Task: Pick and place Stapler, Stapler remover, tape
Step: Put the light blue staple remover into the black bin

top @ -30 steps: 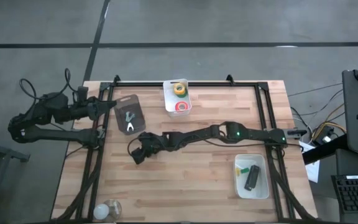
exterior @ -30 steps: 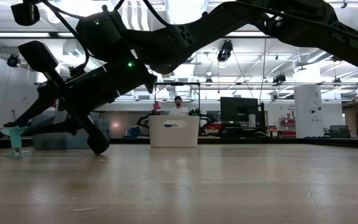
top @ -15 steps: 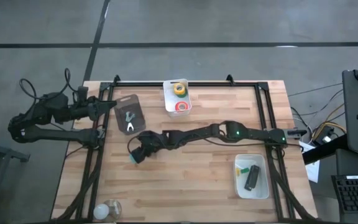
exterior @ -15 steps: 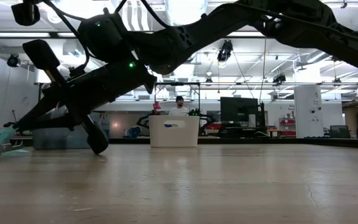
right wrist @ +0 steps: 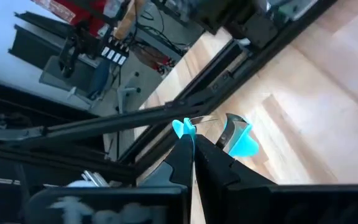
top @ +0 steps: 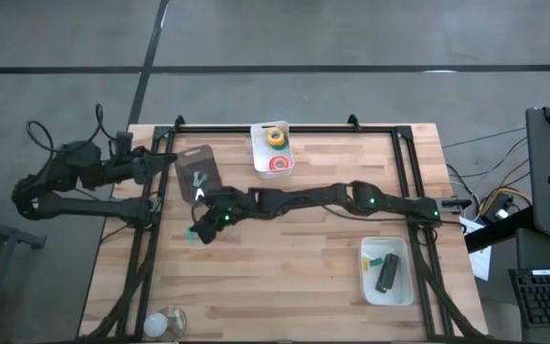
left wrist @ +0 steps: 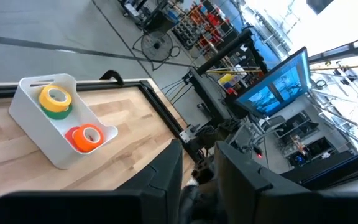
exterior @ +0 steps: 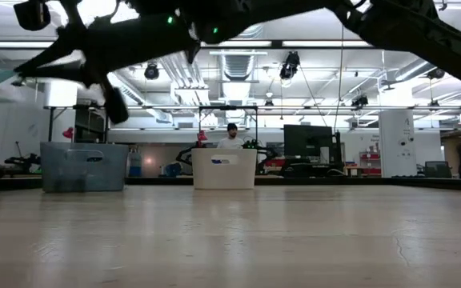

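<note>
My right gripper (top: 202,229) reaches across to the table's left half and is shut on a light-blue stapler remover (right wrist: 241,140), raised well above the wood in the low view (exterior: 3,78). Another stapler remover (top: 199,184) lies in a grey tray (top: 205,162) just beyond it. Yellow-green tape (top: 275,137) and red tape (top: 279,163) sit in a white bin (top: 261,153). The black stapler (top: 387,274) lies in a white tray (top: 401,287) near the right edge. My left gripper (left wrist: 197,180) waits open at the left edge. My right gripper pinches the blue stapler remover between its two fingertips (right wrist: 182,152), at one blue wing (right wrist: 184,129). The other wing (right wrist: 242,142) sticks out to one side. The fingers slant slightly downward, coming from the table's right. The remover is lifted clear of the table.
Black frame rails (top: 151,239) run along the table's left, right and far sides. A small green piece (top: 375,260) lies beside the stapler. A pale round object (top: 165,322) sits at the near left corner. A person (exterior: 230,136) shows far behind the table.
My right gripper has taken hold of the blue stapler remover, which stood on the table, tipped it over, then risen with it until it hangs clear of the wood. The gripper has also drifted a little toward the grey tray.
</note>
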